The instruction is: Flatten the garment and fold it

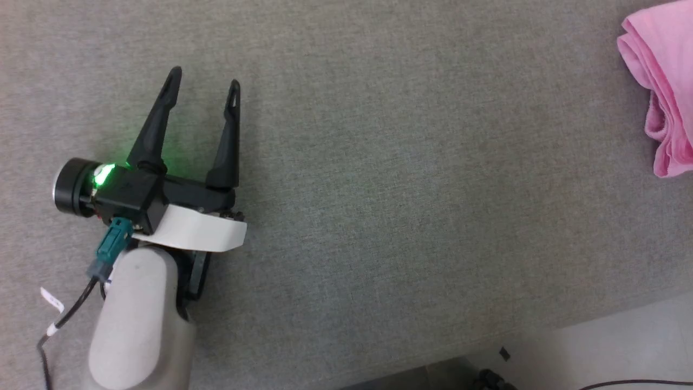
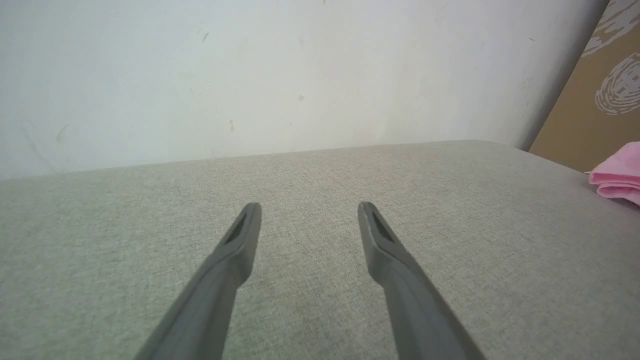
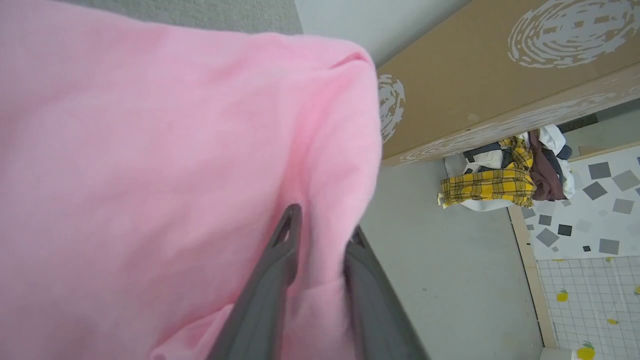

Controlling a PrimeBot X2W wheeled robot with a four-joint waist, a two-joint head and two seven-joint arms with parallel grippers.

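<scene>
Left pincer [image 1: 204,77]: mine, fingers spread wide, hovering above the grey cloth surface [image 1: 379,189]; at 9 o'clock in the head view, tips pointing to 12.
Left pincer, wrist view [image 2: 310,207]: both fingers apart, grey surface beyond them, white wall [image 2: 250,75] from 10 to 1 o'clock.
Right pincer [image 3: 324,222]: mine, pinching a fold of the garment [image 3: 150,150]; pink cloth runs between the two fingers and drapes from 7 to 12 o'clock.
Garment, head view [image 1: 663,92]: bunched in layers at 2 o'clock, on the grey surface, well apart from my left pincer.
Garment, left wrist view [image 2: 617,175]: a pink edge at 3 o'clock.
Beyond the right pincer: cardboard panel [image 3: 475,75] at 1 o'clock; heap of clothes [image 3: 505,180], yellow plaid on top, at 3 o'clock on the floor [image 3: 440,260].
</scene>
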